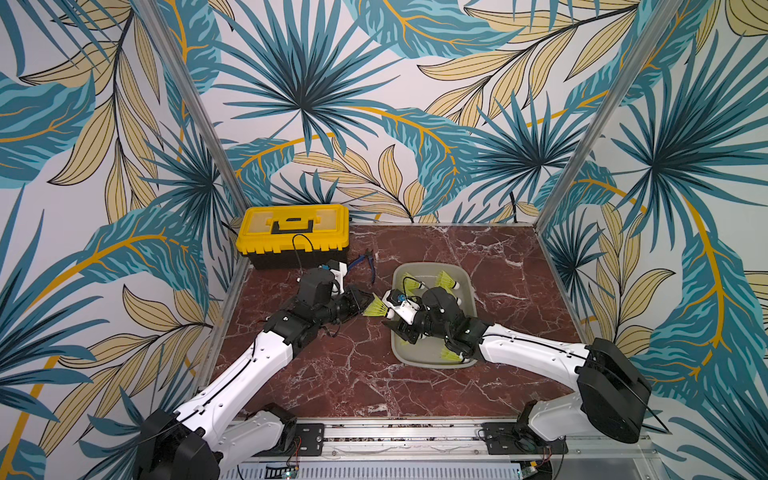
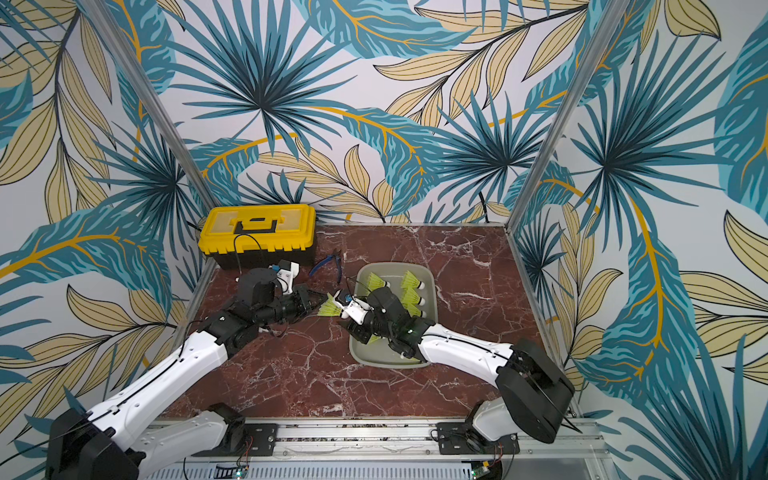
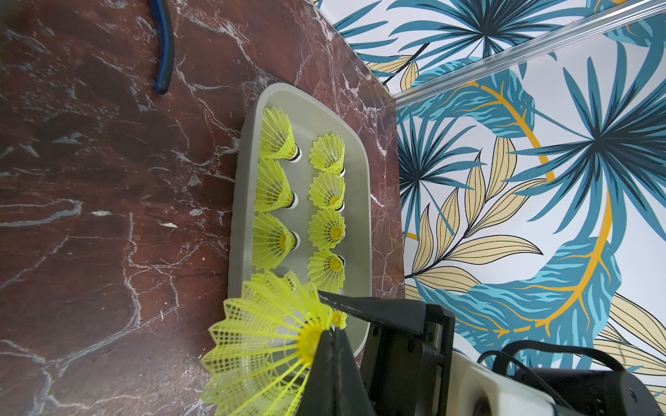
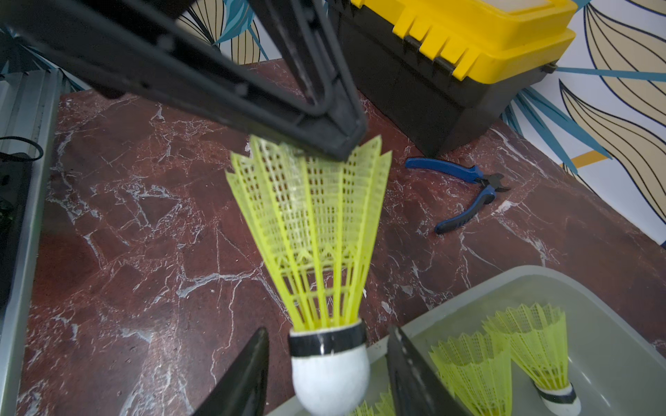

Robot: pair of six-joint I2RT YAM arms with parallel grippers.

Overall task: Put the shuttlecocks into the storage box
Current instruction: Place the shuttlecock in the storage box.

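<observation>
Left hand [image 4: 342, 147] pinches shuttlecock [image 4: 310, 230] skirt; right hand [image 4: 328, 345] spread astride tip; pliers [image 4: 465, 194] near.

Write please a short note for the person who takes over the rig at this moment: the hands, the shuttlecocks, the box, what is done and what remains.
The left hand is shut on the skirt edge of one shuttlecock, held off the table at the edge of the storage box.
The right hand is open, its jaws on both sides of that shuttlecock's white tip, not yet gripping.
Done: at least seven shuttlecocks lie in two rows in the box; more may be hidden.
Remaining: probably complete the handover and lay this one in the box. I see no other loose one.
</observation>
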